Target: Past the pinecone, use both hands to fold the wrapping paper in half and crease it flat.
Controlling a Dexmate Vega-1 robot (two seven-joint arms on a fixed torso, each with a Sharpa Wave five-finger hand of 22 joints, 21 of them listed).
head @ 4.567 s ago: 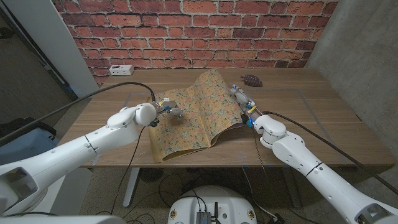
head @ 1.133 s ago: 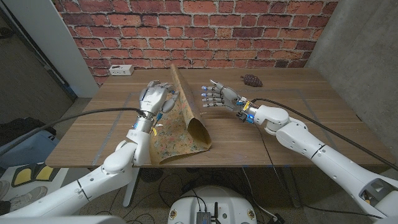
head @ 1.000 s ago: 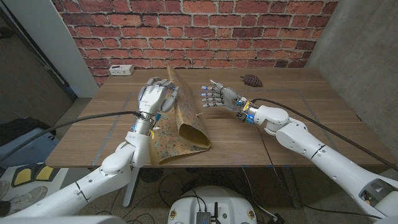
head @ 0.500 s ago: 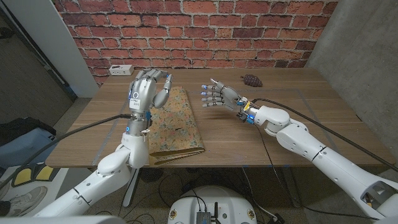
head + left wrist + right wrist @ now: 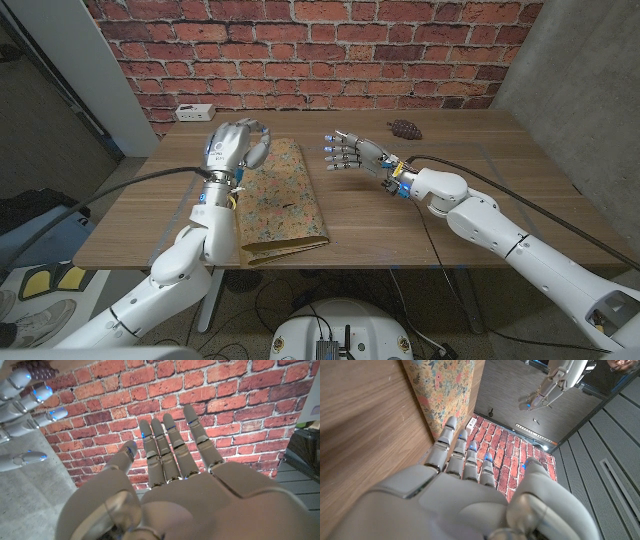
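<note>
Head view: floral kraft wrapping paper [image 5: 279, 198] lies folded on the bench — both the left hand [image 5: 236, 146] and the right hand [image 5: 350, 155] hover open, empty; pressing the crease comes next.

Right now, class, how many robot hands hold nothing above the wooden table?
2. The left robot hand is raised over the far end of the folded floral wrapping paper. The right robot hand hovers, fingers spread, between that paper and the brown pinecone.
</note>
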